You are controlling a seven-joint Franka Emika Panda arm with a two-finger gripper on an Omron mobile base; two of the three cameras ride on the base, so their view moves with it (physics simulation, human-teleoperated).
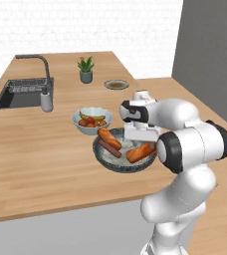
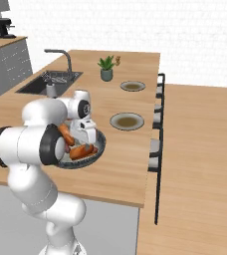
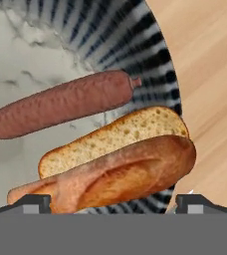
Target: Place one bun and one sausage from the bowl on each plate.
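Hand view: fingers (image 3: 108, 203) wide apart (gripping nothing) straddle bun (image 3: 110, 179) beside bowl (image 3: 135, 55) rim.

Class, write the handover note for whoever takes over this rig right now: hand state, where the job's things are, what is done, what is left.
Hand: open, holding nothing, poised over the bowl with a split bun between its fingertips.
Bowl: on the counter before the arm; in it two buns and a sausage seen from the left base camera.
Plates: near plate and far plate, both bare, right of the bowl.
Done: nothing plated.
Left: a bun and a sausage on each plate.
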